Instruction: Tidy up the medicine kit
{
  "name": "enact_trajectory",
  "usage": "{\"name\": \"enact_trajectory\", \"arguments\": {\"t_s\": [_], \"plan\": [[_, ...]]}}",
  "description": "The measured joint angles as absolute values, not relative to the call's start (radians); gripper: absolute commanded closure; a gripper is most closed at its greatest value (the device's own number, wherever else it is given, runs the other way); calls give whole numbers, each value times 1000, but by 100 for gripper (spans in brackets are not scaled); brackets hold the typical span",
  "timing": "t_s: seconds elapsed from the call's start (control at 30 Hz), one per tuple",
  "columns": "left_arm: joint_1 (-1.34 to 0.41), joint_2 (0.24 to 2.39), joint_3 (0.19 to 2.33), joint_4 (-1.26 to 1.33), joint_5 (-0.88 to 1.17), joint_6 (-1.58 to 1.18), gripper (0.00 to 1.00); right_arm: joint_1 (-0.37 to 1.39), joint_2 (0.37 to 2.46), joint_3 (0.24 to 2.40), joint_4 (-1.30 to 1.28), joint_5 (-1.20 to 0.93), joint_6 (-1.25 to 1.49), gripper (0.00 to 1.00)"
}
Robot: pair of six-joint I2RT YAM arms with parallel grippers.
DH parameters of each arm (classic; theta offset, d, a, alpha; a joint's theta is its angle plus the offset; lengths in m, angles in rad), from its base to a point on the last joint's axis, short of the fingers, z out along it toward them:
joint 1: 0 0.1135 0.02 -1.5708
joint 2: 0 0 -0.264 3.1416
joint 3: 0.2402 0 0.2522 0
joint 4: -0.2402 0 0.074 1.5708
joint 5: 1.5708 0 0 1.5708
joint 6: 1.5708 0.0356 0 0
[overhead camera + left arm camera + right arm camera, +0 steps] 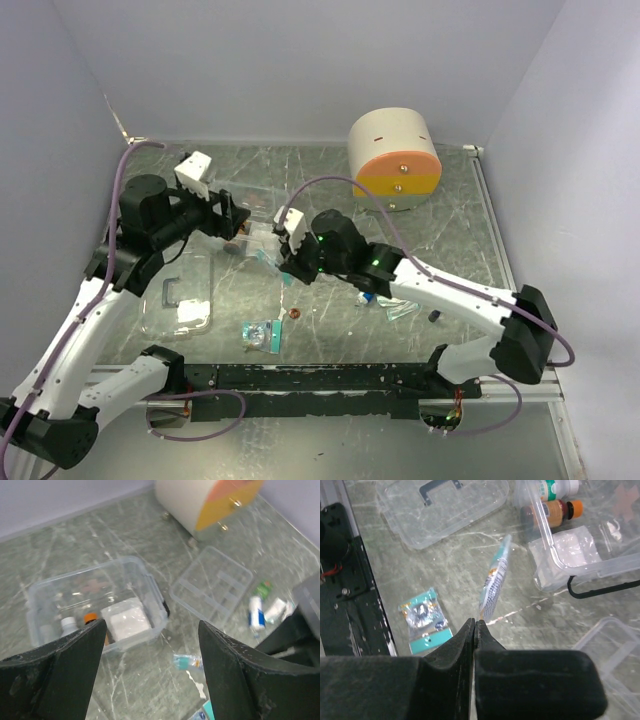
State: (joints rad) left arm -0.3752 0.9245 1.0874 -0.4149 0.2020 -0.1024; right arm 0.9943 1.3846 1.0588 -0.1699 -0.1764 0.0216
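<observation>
A clear medicine box holds a white gauze pack, an orange-capped bottle and a white-capped bottle. It also shows in the right wrist view and the top view. My right gripper is shut on the end of a thin clear-and-teal sachet, just in front of the box. The sachet also shows in the left wrist view. My left gripper is open and empty, above the box's near side. In the top view the left gripper and the right gripper are close together.
The box's clear lid lies to the left. A teal foil packet lies near the front rail. A clear divider tray, a blue-white tube and small items lie to the right. A cream and orange round drawer unit stands at the back.
</observation>
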Motion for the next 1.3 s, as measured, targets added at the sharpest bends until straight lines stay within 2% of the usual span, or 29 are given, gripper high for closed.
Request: {"name": "enact_trajectory", "arguments": {"t_s": [0.23, 0.53, 0.77, 0.9, 1.03, 1.3], "plan": [[-380, 997, 1065, -408, 522, 83, 18, 950, 1293, 1126, -359, -274, -164, 100], [-455, 983, 965, -416, 785, 264, 15, 942, 1273, 1219, -540, -310, -293, 100], [-491, 1008, 963, -424, 841, 290, 17, 942, 1271, 1246, -569, -307, -315, 100], [-511, 1050, 963, -425, 844, 285, 23, 942, 1270, 1251, -571, -304, -315, 100], [-521, 1079, 963, -436, 837, 285, 33, 942, 1260, 1254, -569, -295, -315, 100], [-523, 1089, 962, -439, 823, 286, 38, 942, 1241, 1261, -562, -269, -308, 100]]}}
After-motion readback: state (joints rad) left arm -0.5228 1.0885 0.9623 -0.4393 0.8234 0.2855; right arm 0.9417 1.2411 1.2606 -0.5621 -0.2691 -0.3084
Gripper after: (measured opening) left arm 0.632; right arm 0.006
